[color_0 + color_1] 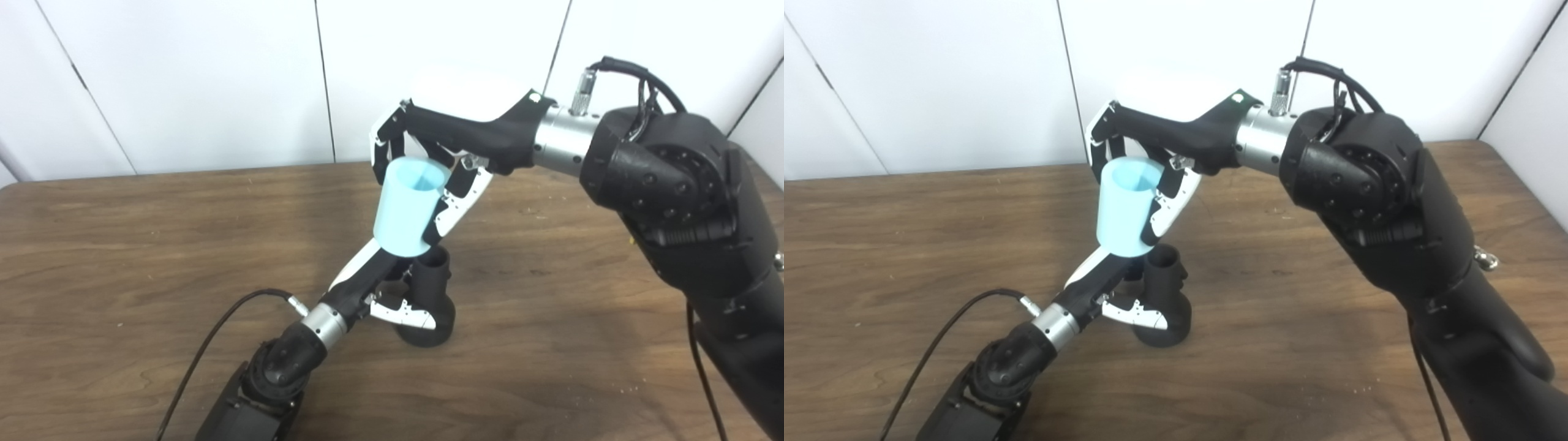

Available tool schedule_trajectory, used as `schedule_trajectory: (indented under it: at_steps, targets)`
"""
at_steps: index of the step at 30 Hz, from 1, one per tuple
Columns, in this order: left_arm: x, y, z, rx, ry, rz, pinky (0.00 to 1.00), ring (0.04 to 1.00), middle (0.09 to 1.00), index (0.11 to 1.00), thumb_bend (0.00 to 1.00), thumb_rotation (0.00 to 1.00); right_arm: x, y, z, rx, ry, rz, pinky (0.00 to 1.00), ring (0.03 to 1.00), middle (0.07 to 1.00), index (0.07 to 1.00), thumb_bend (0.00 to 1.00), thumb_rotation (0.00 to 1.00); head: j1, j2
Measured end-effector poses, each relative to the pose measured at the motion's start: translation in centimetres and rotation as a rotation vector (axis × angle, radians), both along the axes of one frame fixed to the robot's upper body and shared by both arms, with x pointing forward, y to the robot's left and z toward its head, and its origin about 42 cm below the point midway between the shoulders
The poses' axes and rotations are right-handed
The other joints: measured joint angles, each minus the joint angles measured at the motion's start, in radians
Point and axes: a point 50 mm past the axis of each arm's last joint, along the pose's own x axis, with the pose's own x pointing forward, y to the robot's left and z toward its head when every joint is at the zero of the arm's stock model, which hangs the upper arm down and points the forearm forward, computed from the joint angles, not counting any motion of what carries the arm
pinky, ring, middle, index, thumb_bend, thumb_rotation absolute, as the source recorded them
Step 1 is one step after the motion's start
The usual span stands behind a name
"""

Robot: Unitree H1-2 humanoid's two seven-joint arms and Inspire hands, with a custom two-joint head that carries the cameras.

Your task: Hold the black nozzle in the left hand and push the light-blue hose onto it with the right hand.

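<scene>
The left hand (392,294) grips the black nozzle (430,298) on the tabletop (122,257). The right hand (447,165) holds the light-blue hose (406,208) just above it.

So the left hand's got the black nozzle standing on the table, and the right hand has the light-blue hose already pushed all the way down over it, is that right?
Not quite. The left hand does grip the black nozzle on the table, but the right hand holds the light-blue hose above and beside it, not yet seated; the nozzle's open top shows uncovered in the right eye view.
</scene>
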Motion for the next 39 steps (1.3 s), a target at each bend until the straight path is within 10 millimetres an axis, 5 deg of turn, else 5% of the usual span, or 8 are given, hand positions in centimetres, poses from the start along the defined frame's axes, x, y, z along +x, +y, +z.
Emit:
schedule_trajectory:
  at_steps: [8,11,14,21,23,27,30,39]
  targets:
    - [0.12,-0.13,0.2,0.0,0.01,0.004,0.3,0.418,0.537,0.466,0.52,0.0,0.0,0.4,-0.21,-0.013,-0.014,-0.013,0.13,0.199,0.4,0.51,0.52,0.0,0.0,0.005]
    - [0.14,-0.08,0.21,-0.002,0.018,0.008,0.45,0.557,0.536,0.466,0.52,0.0,0.04,0.35,-0.26,-0.021,-0.024,-0.028,0.14,0.209,0.405,0.515,0.52,0.0,0.0,0.005]
    - [0.09,-0.1,0.25,-0.008,0.025,0.008,0.4,0.502,0.536,0.466,0.52,0.0,0.04,0.37,-0.31,-0.029,-0.035,-0.034,0.15,0.215,0.409,0.516,0.52,0.0,0.002,0.008]
    - [-0.18,0.08,0.22,-0.007,0.032,0.006,0.49,0.592,0.538,0.465,0.52,0.0,0.03,0.36,-0.5,-0.045,-0.039,-0.038,0.15,0.22,0.405,0.516,0.52,0.0,0.002,0.012]
    - [-0.27,0.08,0.19,-0.009,0.034,0.005,0.42,0.535,0.539,0.465,0.52,0.0,0.02,0.33,-0.65,-0.054,-0.03,-0.04,0.16,0.224,0.411,0.517,0.52,0.0,0.003,0.012]
    - [-0.18,0.1,0.27,-0.005,0.03,0.003,0.51,0.581,0.538,0.465,0.52,0.0,-0.22,0.29,-0.67,-0.068,-0.035,-0.043,0.19,0.256,0.442,0.517,0.52,0.0,0.0,0.014]
    - [-0.26,0.17,0.17,0.001,0.02,-0.002,0.76,0.595,0.533,0.467,0.52,0.0,-0.21,0.16,-0.69,-0.083,-0.035,-0.05,0.2,0.263,0.445,0.516,0.52,0.0,0.0,0.014]
    - [-0.71,-0.23,-0.22,0.073,-0.162,-0.018,0.79,0.649,0.534,0.463,0.52,0.0,-0.4,0.06,-0.54,-0.094,-0.047,-0.046,0.22,0.279,0.443,0.52,0.52,0.0,-0.002,0.014]
